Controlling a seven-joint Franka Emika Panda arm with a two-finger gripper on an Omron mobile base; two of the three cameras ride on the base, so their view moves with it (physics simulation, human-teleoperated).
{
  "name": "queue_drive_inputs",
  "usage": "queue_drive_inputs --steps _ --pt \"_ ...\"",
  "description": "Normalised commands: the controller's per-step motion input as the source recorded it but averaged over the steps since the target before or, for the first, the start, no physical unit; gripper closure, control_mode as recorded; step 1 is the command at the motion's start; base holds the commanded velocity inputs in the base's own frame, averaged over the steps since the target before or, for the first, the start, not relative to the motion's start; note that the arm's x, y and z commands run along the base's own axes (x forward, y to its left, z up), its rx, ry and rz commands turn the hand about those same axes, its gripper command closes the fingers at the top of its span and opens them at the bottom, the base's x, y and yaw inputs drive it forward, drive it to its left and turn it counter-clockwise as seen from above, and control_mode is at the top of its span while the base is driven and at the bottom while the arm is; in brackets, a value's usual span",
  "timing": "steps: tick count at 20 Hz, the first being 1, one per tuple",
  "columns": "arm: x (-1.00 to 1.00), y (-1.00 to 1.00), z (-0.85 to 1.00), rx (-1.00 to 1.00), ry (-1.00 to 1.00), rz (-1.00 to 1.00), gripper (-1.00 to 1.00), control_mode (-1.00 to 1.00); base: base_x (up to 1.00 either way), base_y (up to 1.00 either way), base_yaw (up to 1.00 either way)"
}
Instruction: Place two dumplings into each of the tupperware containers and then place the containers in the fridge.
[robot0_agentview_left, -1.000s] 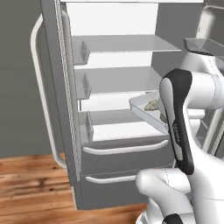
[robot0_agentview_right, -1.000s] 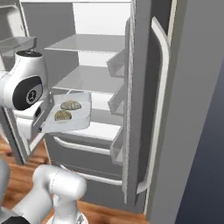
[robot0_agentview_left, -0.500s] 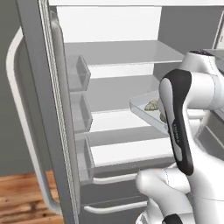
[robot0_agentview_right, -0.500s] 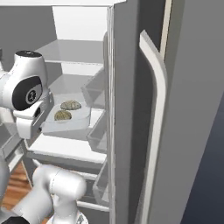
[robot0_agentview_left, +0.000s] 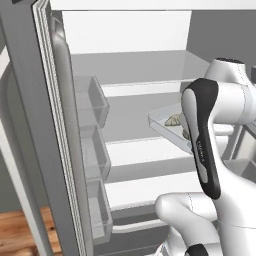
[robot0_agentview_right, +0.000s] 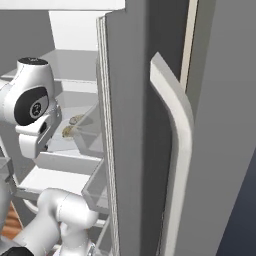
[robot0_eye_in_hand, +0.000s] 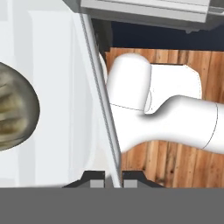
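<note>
The gripper (robot0_eye_in_hand: 113, 177), pinching the tupperware container (robot0_agentview_left: 167, 124) rim, has rolled nearer the open fridge (robot0_agentview_left: 145, 145), ready for shelving.

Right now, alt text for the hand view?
The fingers pinch the rim of a clear tupperware container, a tan-olive dumpling inside at left. Beyond the rim lie the robot's white arm and wood floor below.
</note>
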Motion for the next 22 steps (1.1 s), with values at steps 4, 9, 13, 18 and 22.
queue_drive_inputs --steps 4,9,13,18,22 --pt "0.00 0.00 0.00 0.00 0.00 0.00 1.00 1.00 0.38 0.06 -0.03" --pt "0.00 0.00 0.00 0.00 0.00 0.00 1.00 1.00 0.37 0.03 -0.06" --pt "0.00 0.00 0.00 0.00 0.00 0.00 1.00 1.00 0.38 0.04 -0.06" --pt "0.00 0.00 0.00 0.00 0.00 0.00 1.00 -1.00 0.03 0.00 0.00" --pt "-0.26 0.00 0.03 0.00 0.00 -0.01 1.00 -1.00 0.00 0.00 0.00"
